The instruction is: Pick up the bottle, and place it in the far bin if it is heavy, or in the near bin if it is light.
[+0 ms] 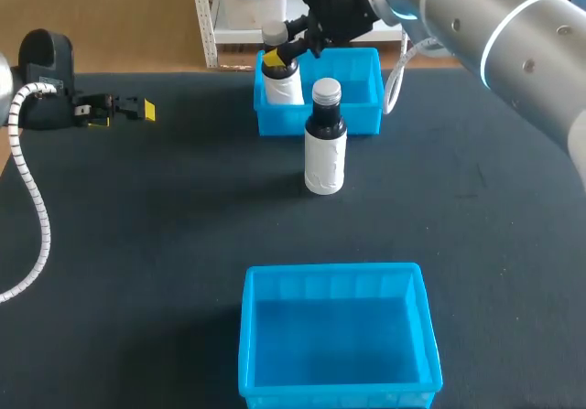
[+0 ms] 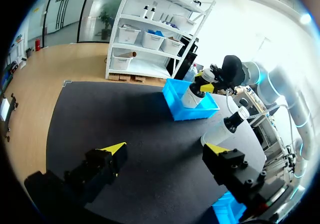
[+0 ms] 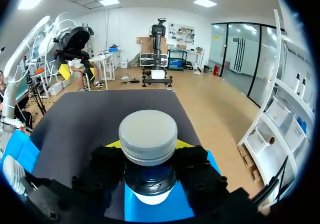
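The bottle [image 1: 282,81] is upright inside the far bin [image 1: 366,118], at its left end. The right hand [image 1: 282,57] pinches it by the dark neck just under the grey cap, one yellow-tipped finger on each side. A grip that high leaves the body free to go down between the bin's walls. Whether its base touches the bin floor cannot be told. Being over the far bin suggests it was judged heavy, and letting go looks like the step left.

A second bottle [image 1: 325,139] stands upright on the table [image 1: 165,235] just in front of the far bin, touched by nothing and likely waiting its turn. The near bin [image 1: 252,336] sits well apart from it at the table's near edge and holds nothing. The left hand [image 1: 137,109] is off to the left with its fingers spread and holding nothing, clear of the work.

In all there are two bottles, two bins and two hands.
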`<action>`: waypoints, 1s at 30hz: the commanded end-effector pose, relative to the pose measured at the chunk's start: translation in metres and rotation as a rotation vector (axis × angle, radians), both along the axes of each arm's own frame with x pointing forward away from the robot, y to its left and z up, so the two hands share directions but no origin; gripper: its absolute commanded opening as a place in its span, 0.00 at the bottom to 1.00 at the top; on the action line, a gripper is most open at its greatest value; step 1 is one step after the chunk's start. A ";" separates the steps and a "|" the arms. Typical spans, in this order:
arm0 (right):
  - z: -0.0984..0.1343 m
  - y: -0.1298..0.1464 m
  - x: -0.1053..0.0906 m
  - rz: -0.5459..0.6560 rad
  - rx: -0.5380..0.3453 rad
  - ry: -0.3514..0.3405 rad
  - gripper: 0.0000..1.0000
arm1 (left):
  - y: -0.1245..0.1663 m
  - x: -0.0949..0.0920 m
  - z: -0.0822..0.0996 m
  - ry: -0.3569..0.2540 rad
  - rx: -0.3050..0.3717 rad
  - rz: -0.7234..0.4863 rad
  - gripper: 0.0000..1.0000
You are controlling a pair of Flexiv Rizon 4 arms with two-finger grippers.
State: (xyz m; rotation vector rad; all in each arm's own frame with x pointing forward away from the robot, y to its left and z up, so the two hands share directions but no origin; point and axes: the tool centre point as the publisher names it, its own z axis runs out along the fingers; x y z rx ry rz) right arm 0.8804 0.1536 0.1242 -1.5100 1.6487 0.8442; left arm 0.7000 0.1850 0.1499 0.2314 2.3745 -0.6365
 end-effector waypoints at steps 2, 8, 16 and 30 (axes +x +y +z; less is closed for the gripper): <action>-0.001 0.003 0.010 0.432 0.018 0.263 0.00 | 0.000 0.000 0.000 0.000 0.000 0.000 1.00; -0.001 0.005 0.007 0.442 0.016 0.259 0.45 | 0.000 0.000 0.000 0.000 0.000 0.000 1.00; 0.000 0.005 0.007 0.444 0.015 0.259 1.00 | 0.000 0.000 0.000 0.000 0.000 0.000 1.00; 0.007 -0.006 0.002 0.439 -0.022 0.216 1.00 | 0.000 0.000 0.000 0.000 0.000 0.000 1.00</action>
